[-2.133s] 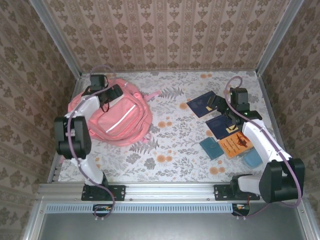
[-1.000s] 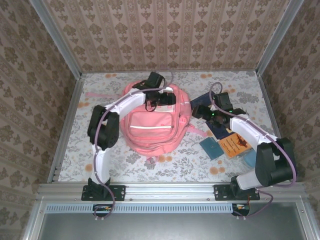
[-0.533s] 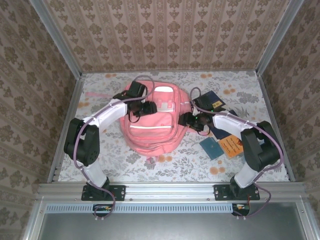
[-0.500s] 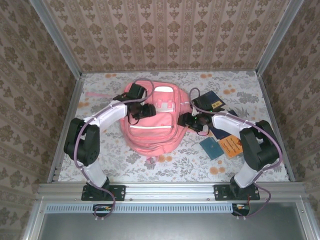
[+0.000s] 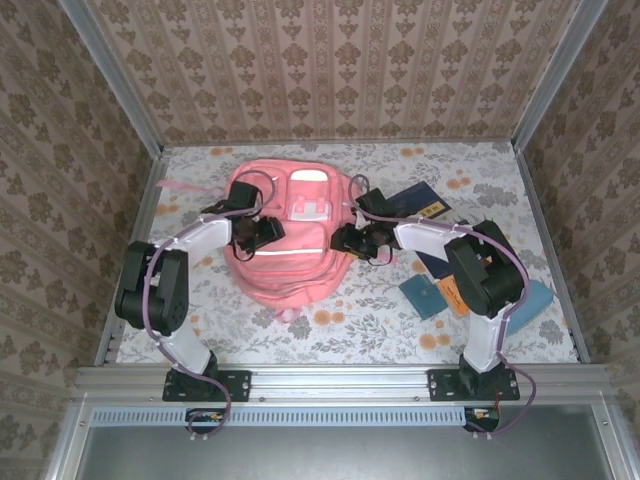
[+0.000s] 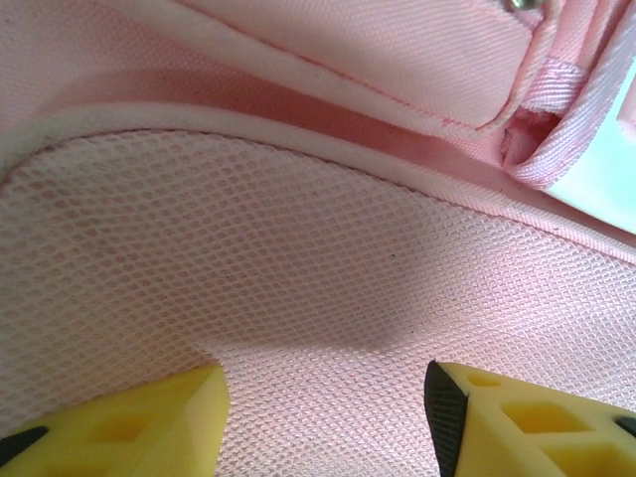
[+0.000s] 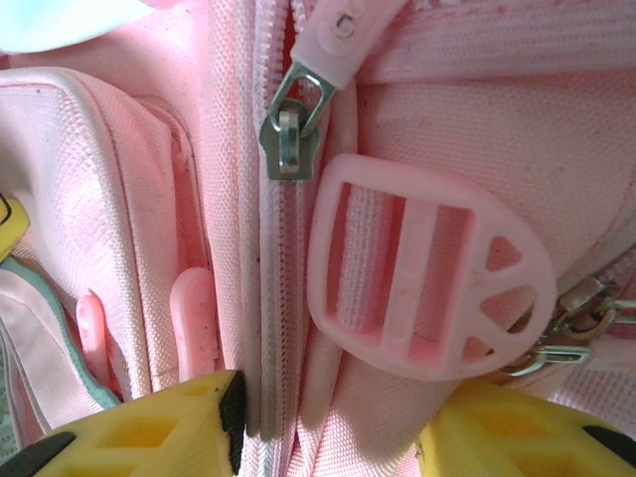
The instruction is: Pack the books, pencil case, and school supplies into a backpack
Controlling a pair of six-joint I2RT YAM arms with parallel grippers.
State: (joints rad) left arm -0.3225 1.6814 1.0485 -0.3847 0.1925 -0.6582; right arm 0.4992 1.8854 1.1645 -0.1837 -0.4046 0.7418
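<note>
The salmon-pink backpack point(image 5: 290, 268) lies flat at the table's middle-left, and both grippers are on its upper part. My left gripper point(image 5: 268, 232) presses into the pink mesh point(image 6: 328, 248), its yellow fingers apart over it. My right gripper point(image 5: 343, 238) is half open at the backpack's right edge, with the zipper seam point(image 7: 266, 298) and strap fabric between its pads, below a pink buckle point(image 7: 427, 268). To the right lie the books: a navy book point(image 5: 415, 203), a small teal book point(image 5: 422, 297) and an orange book point(image 5: 447, 292). The light blue pencil case point(image 5: 533, 303) lies far right.
A loose pink strap point(image 5: 180, 187) trails toward the left wall. Patterned walls with metal posts close in the floral table point(image 5: 350, 320) on three sides. A metal rail point(image 5: 330, 382) with the arm bases runs along the near edge.
The backpack has slid left and turned slightly, with both grippers moving along on it. The right arm has swung further left, uncovering the pencil case.
</note>
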